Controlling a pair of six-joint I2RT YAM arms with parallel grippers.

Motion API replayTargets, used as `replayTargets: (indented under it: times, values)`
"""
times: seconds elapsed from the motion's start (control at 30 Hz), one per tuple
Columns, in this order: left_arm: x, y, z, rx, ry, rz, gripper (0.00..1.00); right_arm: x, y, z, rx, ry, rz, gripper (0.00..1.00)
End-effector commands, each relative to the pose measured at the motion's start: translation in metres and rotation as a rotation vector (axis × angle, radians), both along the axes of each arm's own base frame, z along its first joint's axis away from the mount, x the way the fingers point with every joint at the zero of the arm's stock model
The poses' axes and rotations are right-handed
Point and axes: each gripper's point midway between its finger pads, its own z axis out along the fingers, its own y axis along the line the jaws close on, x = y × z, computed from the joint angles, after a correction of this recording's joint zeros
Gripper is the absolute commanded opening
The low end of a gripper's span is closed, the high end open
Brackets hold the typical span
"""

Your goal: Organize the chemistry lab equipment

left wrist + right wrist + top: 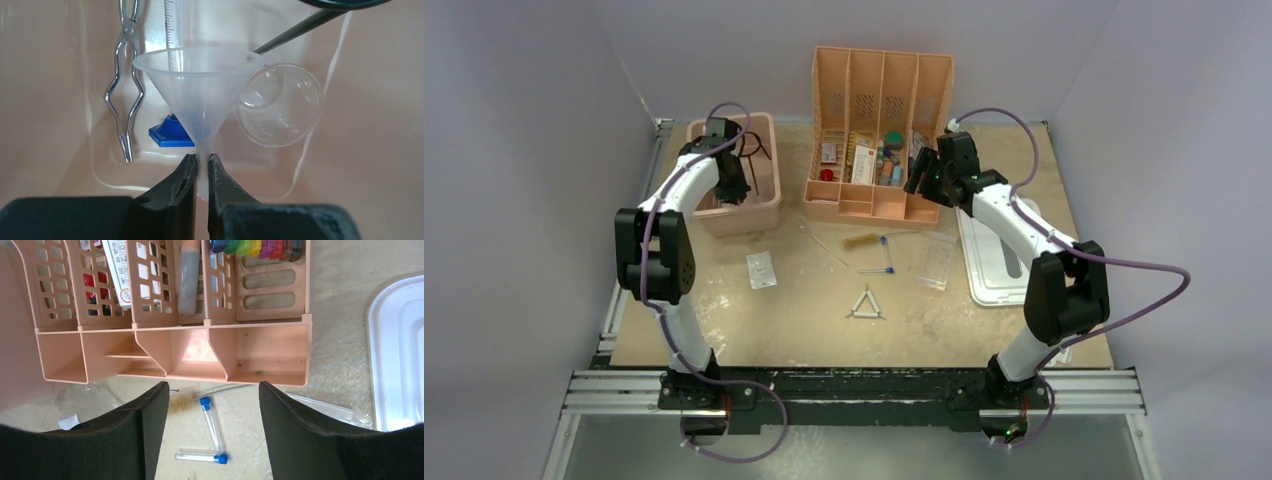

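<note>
My left gripper (201,161) is shut on the stem of a clear plastic funnel (200,85) and holds it inside the pink bin (769,205). In the bin lie metal tongs (125,95), a round clear dish (280,105), a blue-based graduated cylinder (171,131) and a black tripod leg (300,30). My right gripper (210,390) is open and empty above the table in front of the orange organizer (260,352). Two blue-capped tubes (212,425) and a brush (181,401) lie below it. A white triangle (865,304), a clear packet (761,270) and a clear tube rack (934,260) lie on the table.
The orange divider organizer (879,130) with colourful small items stands at the back centre. A white lid (999,265) lies at the right, under the right arm. A thin clear rod (824,245) lies on the mat near the middle.
</note>
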Motion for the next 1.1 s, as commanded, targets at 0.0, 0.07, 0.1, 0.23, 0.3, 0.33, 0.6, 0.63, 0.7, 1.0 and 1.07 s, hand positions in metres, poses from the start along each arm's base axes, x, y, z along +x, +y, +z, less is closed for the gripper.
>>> replayTargets:
  times: [0.0, 0.07, 0.1, 0.23, 0.3, 0.33, 0.6, 0.63, 0.7, 1.0, 1.07]
  values:
    - [0.009, 0.001, 0.007, -0.005, -0.002, -0.036, 0.09, 0.014, 0.005, 0.021, 0.004, -0.056, 0.000, 0.68]
    - [0.010, 0.000, 0.005, -0.013, 0.012, -0.038, 0.12, 0.016, 0.005, 0.021, 0.003, -0.058, 0.001, 0.68]
    - [0.012, -0.001, 0.005, -0.017, 0.013, -0.042, 0.14, 0.016, 0.005, 0.022, 0.002, -0.059, 0.002, 0.68]
    - [0.017, 0.000, 0.018, -0.008, -0.011, -0.050, 0.23, 0.015, 0.003, 0.024, -0.006, -0.070, 0.001, 0.68]
    - [0.020, -0.002, 0.031, -0.016, -0.043, -0.052, 0.29, 0.015, 0.002, 0.026, -0.010, -0.078, 0.003, 0.68]
    - [0.021, -0.002, 0.038, -0.021, -0.063, -0.051, 0.31, 0.015, 0.002, 0.027, -0.009, -0.081, 0.006, 0.68]
    - [0.022, -0.015, 0.101, -0.057, -0.216, -0.025, 0.41, 0.011, 0.003, 0.030, -0.010, -0.093, 0.028, 0.68]
    - [0.021, -0.019, 0.111, -0.057, -0.240, -0.022, 0.42, 0.010, 0.002, 0.030, -0.011, -0.095, 0.030, 0.68]
    - [0.016, -0.028, 0.130, -0.045, -0.286, -0.022, 0.44, 0.008, 0.002, 0.031, -0.010, -0.101, 0.032, 0.68]
    - [-0.027, -0.109, 0.167, -0.205, -0.440, 0.018, 0.52, -0.007, -0.003, 0.027, -0.001, -0.101, 0.013, 0.68]
    - [-0.035, -0.125, 0.161, -0.242, -0.446, 0.017, 0.54, -0.011, -0.004, 0.028, 0.006, -0.101, 0.015, 0.68]
